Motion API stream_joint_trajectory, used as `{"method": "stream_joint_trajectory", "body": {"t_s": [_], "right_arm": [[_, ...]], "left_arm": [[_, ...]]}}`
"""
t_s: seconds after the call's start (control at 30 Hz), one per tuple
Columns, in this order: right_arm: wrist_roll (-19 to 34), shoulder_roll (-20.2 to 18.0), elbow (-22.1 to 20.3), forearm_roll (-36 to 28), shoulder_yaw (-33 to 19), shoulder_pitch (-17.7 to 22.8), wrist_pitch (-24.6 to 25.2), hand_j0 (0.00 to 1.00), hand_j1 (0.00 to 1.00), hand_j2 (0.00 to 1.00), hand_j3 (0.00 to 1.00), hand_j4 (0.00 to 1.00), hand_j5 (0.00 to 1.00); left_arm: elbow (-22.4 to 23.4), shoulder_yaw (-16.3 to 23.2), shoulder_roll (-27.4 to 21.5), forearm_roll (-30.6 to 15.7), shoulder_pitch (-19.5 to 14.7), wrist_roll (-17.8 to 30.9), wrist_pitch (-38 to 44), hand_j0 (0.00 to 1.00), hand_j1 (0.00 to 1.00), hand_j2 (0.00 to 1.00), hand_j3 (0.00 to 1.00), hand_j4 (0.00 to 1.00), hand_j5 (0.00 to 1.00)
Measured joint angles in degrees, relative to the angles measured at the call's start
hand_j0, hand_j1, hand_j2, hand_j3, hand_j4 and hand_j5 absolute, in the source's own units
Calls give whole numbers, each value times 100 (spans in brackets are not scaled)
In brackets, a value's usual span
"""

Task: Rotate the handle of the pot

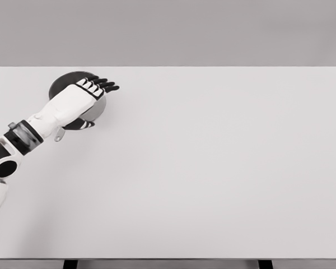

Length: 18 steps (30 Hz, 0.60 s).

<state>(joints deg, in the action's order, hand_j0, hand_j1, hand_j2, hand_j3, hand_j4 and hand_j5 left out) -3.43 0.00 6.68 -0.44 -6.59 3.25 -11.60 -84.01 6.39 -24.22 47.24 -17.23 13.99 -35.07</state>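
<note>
- Table (213,168): smooth matt white top, no grain or texture visible.
- Pot (64,84), far-left on table: dark grey, metal-looking, dull sheen; small pale grey handle (59,136) at its near side.
- Left hand (88,92), over pot: glossy white hard shell, plastic-like; fingers (107,86) black w/ white segments, matt.

A white left hand (83,96) with black fingers (105,85) lay over a dark grey pot (67,83) on a plain white table (213,168). The arm was white with a grey-and-black banded wrist, against a flat grey backdrop.
</note>
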Motion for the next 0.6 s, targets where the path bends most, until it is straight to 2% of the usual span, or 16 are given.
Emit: {"method": "stream_joint_trajectory", "body": {"t_s": [0.6], "right_arm": [[0, 0, 0, -1, 0, 0, 0, 100, 100, 100, 100, 100, 100]], "left_arm": [[158, -221, -66, -15, -9, -7, 0, 100, 100, 100, 100, 100, 100]]}}
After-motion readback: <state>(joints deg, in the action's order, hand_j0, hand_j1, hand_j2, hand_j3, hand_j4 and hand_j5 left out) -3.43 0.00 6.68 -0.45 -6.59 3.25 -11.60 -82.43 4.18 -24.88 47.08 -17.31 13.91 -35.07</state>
